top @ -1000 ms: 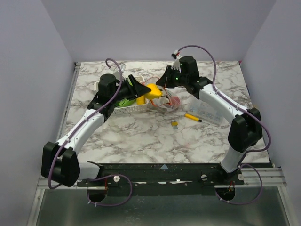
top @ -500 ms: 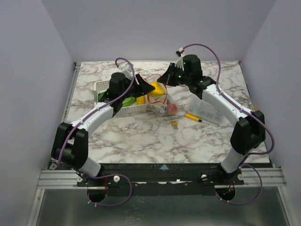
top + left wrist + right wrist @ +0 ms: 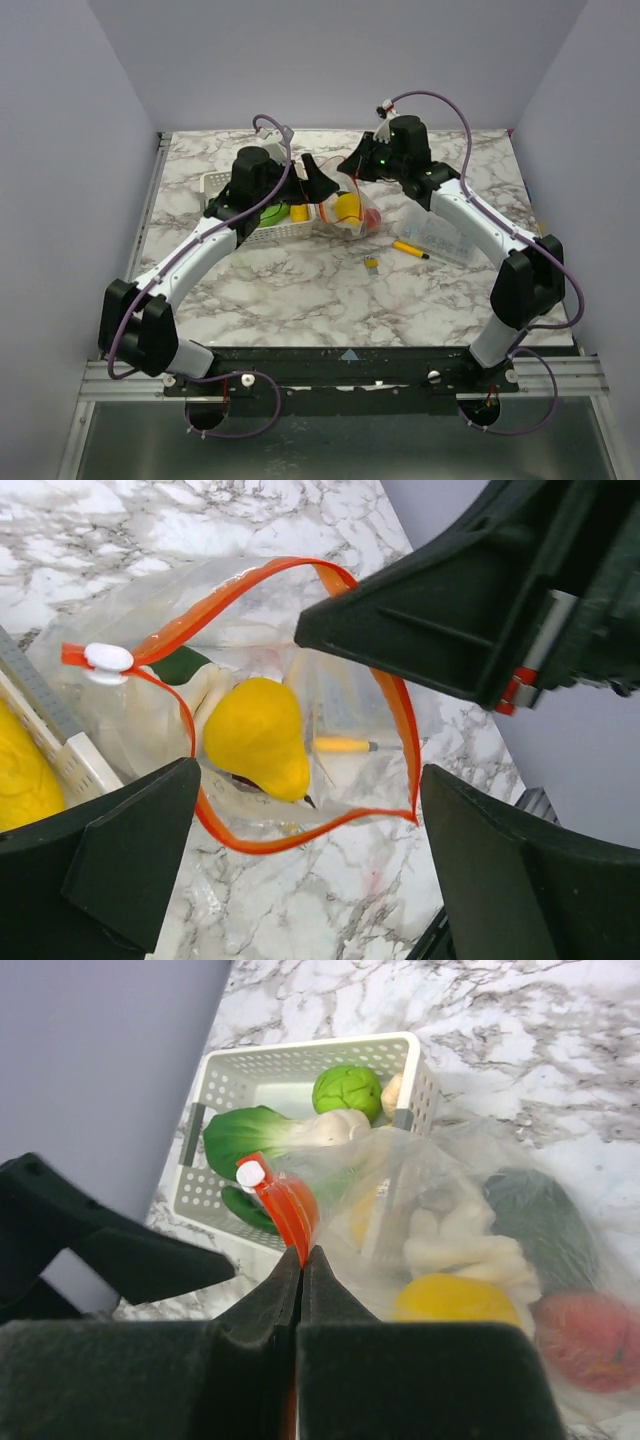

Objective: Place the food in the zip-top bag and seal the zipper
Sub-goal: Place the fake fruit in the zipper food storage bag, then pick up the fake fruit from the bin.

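The zip-top bag lies right of the basket, its mouth held up and gaping. My right gripper is shut on the orange-red zipper across the mouth from the white slider. My left gripper hovers open over the mouth, nothing between its fingers. Inside the bag lie a yellow pear, a red piece, a dark green one and a white one. More food stays in the basket: a green ball, a leafy green vegetable and a yellow piece.
The white lattice basket stands at the back left, touching the bag. A yellow marker pen, a flat clear plastic bag and a small yellow-and-grey item lie to the right of the bag.
My left gripper carried the yellow pear over the bag's mouth, then opened; the pear now lies inside the bag. The right gripper kept its grip on the zipper.
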Robot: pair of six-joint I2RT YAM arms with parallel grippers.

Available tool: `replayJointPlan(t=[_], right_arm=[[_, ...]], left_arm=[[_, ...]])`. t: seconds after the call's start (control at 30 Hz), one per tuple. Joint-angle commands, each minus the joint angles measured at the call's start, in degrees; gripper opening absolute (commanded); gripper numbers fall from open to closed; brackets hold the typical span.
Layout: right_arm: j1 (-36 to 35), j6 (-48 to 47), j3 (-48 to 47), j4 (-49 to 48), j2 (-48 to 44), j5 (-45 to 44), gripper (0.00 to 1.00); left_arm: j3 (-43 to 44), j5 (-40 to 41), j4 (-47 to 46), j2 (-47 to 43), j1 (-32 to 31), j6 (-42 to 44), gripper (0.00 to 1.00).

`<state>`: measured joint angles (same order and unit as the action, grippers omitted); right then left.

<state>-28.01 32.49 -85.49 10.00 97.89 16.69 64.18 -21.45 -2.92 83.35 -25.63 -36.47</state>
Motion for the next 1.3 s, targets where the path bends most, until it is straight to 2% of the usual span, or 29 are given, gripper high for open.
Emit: replayJointPlan(t=[0.0,0.2,0.37,0.53,0.6,0.7,0.87,0.97,1.03,1.07,1.17,1.27], right_arm=[[-0.02,-2.82,0.02,0.62,-3.09,-5.2,0.01],[0.15,-4.83,0.98,1.51,-4.65,-11.31,0.01],[0.24,-6.44,2.13,1.89,-6.25,-17.92,0.01],[0.33,-6.78,2.32,1.88,-6.42,-18.4,0.01],[0.24,-6.7,2.25,1.95,-6.05,-17.85,0.01],[0.34,-6.73,2.18,2.01,-5.74,-17.75,0.01],[0.25,-6.64,1.97,2.12,-5.6,-17.2,0.01],[0.26,-6.6,2.04,2.13,-5.6,-17.13,0.01],[0.28,-6.43,1.94,2.13,-5.51,-17.13,0.01],[0.33,-6.37,1.96,2.11,-5.43,-17.13,0.01],[0.25,-6.3,2.19,2.04,-5.44,-16.38,0.01],[0.28,-6.16,2.26,1.95,-5.56,-15.34,0.01]], left_arm=[[-0.92,-0.1,4.89,-7.66,0.66,4.05,0.89],[-4.62,2.63,6.94,-14.05,3.32,5.05,0.71],[-6.45,6.58,10.9,-13.83,6.81,3.48,0.51],[-4.58,8.49,13.59,-8.18,7.96,4.93,0.48],[-1.78,9.65,15.84,-4.17,7.95,4.88,0.4],[2.83,11.64,19.37,2.77,7.96,3.68,0.35],[6.89,16.62,20.77,11.71,7.14,0.43,0.41],[9.19,18.31,20.71,15.84,5.77,-0.62,0.52],[11.33,20.62,22.03,18.59,4.67,-0.96,0.64],[12.28,20.46,22.38,20.08,4.31,-1.25,0.66],[14.71,20.91,24.14,23.69,3.74,-3.53,0.67],[17.06,24.91,27.03,26.26,3.74,-6.26,0.65]])
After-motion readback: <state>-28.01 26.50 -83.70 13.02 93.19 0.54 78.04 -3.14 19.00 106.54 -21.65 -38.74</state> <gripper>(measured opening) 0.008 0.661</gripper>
